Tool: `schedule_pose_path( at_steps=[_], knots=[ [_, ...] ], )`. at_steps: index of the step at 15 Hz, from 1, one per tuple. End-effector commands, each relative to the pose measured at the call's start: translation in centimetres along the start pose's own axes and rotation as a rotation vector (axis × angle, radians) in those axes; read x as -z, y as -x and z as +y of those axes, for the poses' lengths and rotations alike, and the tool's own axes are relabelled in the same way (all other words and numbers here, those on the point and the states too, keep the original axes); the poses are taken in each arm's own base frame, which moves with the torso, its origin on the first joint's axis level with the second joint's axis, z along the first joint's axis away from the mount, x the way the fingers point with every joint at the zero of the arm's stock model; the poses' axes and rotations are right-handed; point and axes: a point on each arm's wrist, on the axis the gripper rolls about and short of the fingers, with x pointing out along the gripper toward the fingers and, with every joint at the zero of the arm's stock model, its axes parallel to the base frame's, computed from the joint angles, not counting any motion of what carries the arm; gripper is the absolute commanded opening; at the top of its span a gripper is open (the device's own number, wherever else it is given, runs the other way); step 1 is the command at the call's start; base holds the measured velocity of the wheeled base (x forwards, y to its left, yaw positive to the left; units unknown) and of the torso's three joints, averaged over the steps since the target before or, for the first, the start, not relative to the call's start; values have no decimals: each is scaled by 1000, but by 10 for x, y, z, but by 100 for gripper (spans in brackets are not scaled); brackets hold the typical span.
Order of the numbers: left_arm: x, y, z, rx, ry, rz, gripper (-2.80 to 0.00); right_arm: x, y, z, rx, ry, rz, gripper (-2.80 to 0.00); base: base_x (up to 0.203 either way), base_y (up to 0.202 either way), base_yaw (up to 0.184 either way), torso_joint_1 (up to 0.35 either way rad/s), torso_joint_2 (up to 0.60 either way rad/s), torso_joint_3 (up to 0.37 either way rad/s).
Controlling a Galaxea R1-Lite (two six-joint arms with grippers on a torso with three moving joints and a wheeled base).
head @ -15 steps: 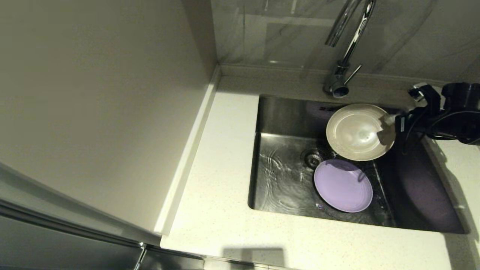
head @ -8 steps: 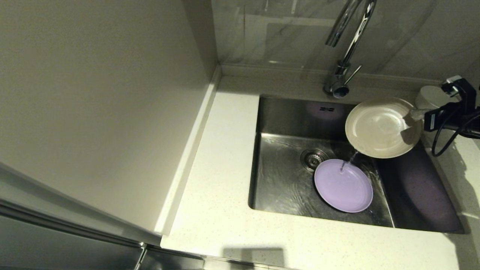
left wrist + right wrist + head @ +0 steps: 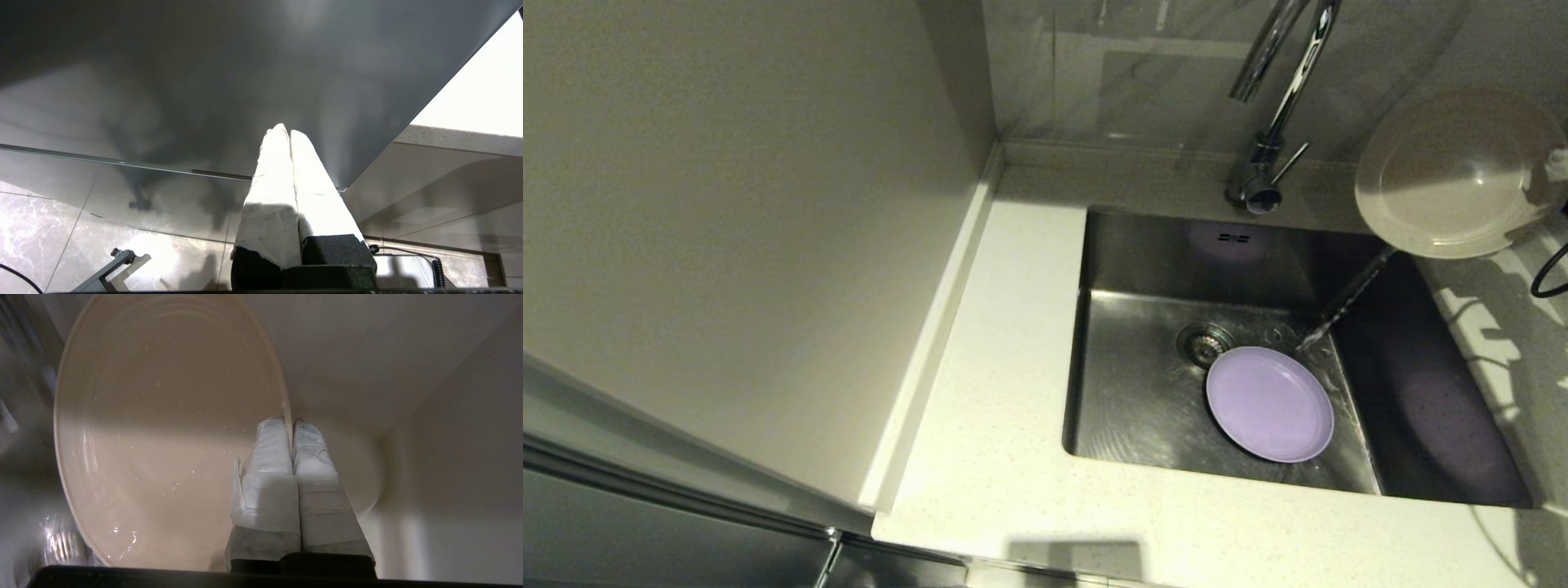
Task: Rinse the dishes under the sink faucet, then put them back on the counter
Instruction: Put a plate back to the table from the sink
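My right gripper (image 3: 290,422) is shut on the rim of the cream plate (image 3: 163,437), which is wet with droplets. In the head view this plate (image 3: 1454,171) hangs tilted at the far right, above the sink's back right corner. Only a white fingertip (image 3: 1558,163) shows at the frame's edge. A thin stream of water (image 3: 1343,306) runs off it into the sink (image 3: 1143,408). The lilac plate (image 3: 1270,404) lies flat on the basin floor beside the drain strainer (image 3: 1203,343). The white bowl is hidden. My left gripper (image 3: 286,132) is shut on nothing, parked low by a cabinet front.
The chrome faucet (image 3: 1278,106) rises behind the sink with its side lever (image 3: 1294,155) pointing right. The speckled counter (image 3: 1005,367) runs left and in front of the basin. A tall cabinet side (image 3: 727,229) walls off the left. Two overflow slots (image 3: 1235,238) mark the back wall.
My right gripper has carried the cream plate from under the spout up and to the right, out past the sink's corner. Water now spills from it. The lilac plate has not moved.
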Motion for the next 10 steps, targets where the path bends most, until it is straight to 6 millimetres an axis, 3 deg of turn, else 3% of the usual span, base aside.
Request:
schedule_pose_path(
  at_steps=[1, 7, 10],
  knots=[
    [0, 0, 0, -1, 1, -2, -280, -35, 28, 5, 15, -1, -182, -280, 0, 0, 0, 0, 0, 0],
    [0, 0, 0, -1, 1, -2, -280, -61, 116, 51, 11, -131, -410, -280, 0, 0, 0, 0, 0, 0],
    [0, 0, 0, -1, 1, -2, -280, -62, 140, 81, 69, -222, -467, -280, 0, 0, 0, 0, 0, 0]
  ],
)
